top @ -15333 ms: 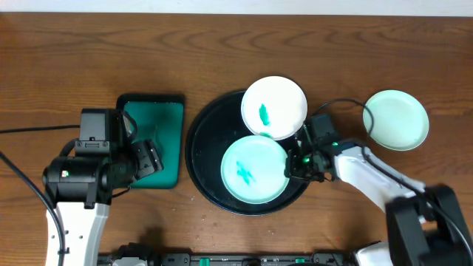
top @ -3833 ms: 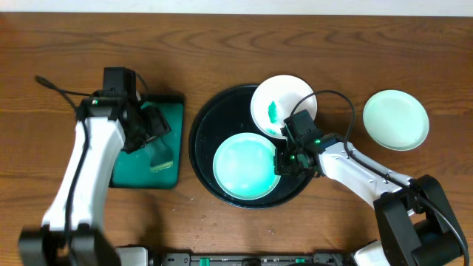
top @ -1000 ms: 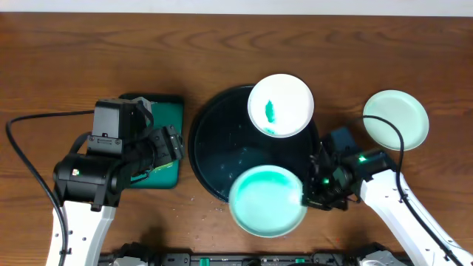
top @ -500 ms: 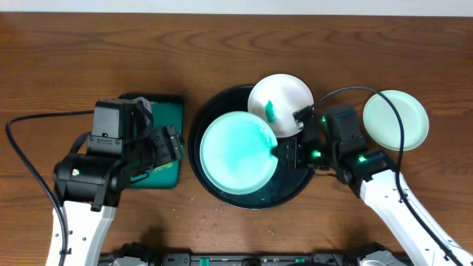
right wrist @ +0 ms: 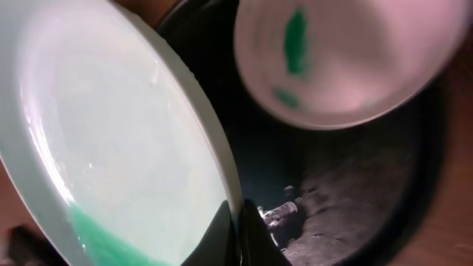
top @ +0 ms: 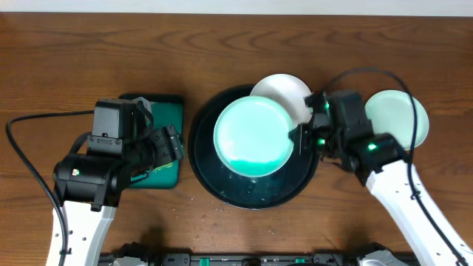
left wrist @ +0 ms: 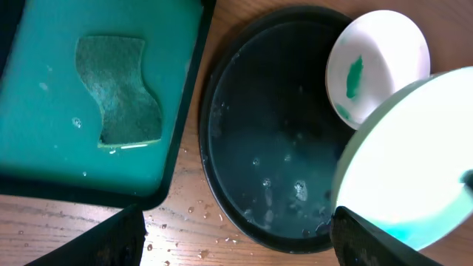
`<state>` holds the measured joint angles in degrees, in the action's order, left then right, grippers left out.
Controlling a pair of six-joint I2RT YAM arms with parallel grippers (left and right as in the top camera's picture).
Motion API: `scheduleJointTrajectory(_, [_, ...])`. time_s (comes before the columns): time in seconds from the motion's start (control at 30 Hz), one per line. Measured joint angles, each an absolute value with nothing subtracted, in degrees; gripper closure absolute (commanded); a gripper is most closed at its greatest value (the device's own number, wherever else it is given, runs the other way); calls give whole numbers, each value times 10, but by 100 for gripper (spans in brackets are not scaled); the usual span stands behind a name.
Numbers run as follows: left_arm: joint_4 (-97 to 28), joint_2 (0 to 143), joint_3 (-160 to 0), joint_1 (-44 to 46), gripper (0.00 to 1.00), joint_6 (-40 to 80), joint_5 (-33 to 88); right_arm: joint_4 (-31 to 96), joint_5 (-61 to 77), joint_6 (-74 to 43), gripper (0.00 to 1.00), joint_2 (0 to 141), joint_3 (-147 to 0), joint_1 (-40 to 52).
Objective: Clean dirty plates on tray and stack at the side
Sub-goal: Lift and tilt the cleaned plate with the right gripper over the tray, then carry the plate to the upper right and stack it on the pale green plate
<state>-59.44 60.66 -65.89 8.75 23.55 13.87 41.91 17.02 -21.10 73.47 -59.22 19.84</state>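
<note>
Right gripper (top: 298,139): jaws pinched almost fully closed on the right rim of a small round pale-teal plate (top: 251,135). Your right wrist view confirms it, with fingers (right wrist: 222,233) on either side of the rim edge.

You've got that plate held over the large round black tray (top: 205,171), and it covers the near edge of a second small round white plate (top: 287,90). The held plate has a wet green film pooled along its near edge. The rest of its face looks clean.

The second plate sits at the tray's far-right rim, partly overhanging it. Its green smear (left wrist: 355,75) shows in your left wrist view.

A third pale-teal round plate (top: 405,118) is on the brown wooden table (top: 74,59), right of the tray and apart from it. No smear is visible on it, and the right arm partly hides it.

Left gripper (top: 161,151): jaws spread wide, holding nothing. It hovers above the green rectangular black-rimmed tray (top: 166,114). A green sponge (left wrist: 118,92) lies flat in that tray. There are water droplets on the black tray floor and on the table beside it.
</note>
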Motion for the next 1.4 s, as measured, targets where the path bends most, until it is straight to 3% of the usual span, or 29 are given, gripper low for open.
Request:
scheduleJointTrajectory(0.47, [-594, 645, -659, 88, 19, 236, 139, 603, -154, -136, 99, 862, -770, 299])
scheduleJointTrajectory(1.4, [-598, 671, -658, 88, 19, 235, 138, 612, -692, 65, 99, 875, -790, 616])
